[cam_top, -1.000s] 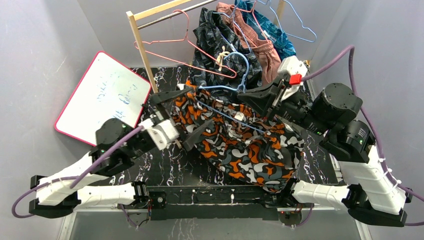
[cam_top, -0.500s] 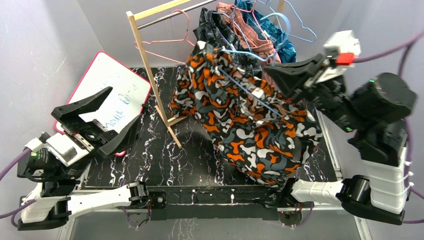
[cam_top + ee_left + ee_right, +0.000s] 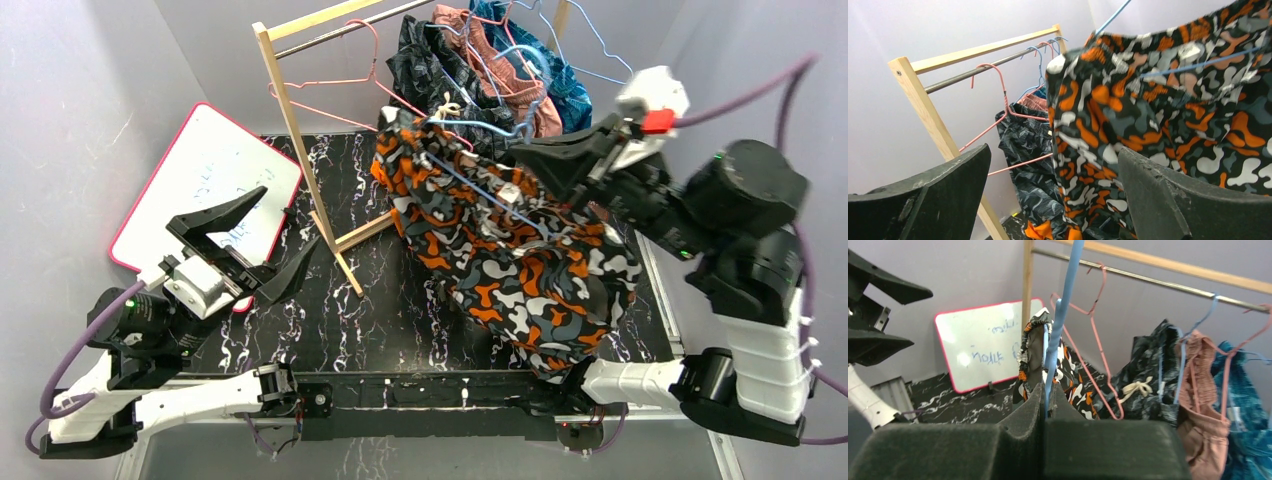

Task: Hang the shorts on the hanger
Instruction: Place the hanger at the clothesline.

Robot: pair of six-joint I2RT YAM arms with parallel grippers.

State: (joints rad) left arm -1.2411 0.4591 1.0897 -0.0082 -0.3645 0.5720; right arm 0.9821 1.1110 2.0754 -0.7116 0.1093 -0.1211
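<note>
The camouflage shorts (image 3: pixel 520 265) hang draped over the light-blue wire hanger (image 3: pixel 480 192), lifted off the table beside the rack. My right gripper (image 3: pixel 522 158) is shut on the hanger's wire just below its hook. In the right wrist view the blue hanger (image 3: pixel 1060 315) rises from between the closed pads, with the shorts (image 3: pixel 1029 347) behind it. My left gripper (image 3: pixel 285 228) stands wide open to the left of the shorts, apart from them. In the left wrist view the shorts (image 3: pixel 1148 110) and the hanger's bar (image 3: pixel 1198 65) hang ahead of the open left gripper (image 3: pixel 1053 150).
A wooden rack post (image 3: pixel 290 120) with a metal rail (image 3: pixel 973 72) stands between my left gripper and the shorts. Pink hangers (image 3: pixel 340 85), dark patterned shorts (image 3: pixel 430 70), and salmon (image 3: pixel 1200 390) and teal (image 3: pixel 565 85) garments hang on it. A whiteboard (image 3: pixel 215 180) leans at the left.
My right arm raised the hanger with the shorts off the table towards the rail. My left gripper drew back to the left, away from the shorts, then came forward a little, still open.
</note>
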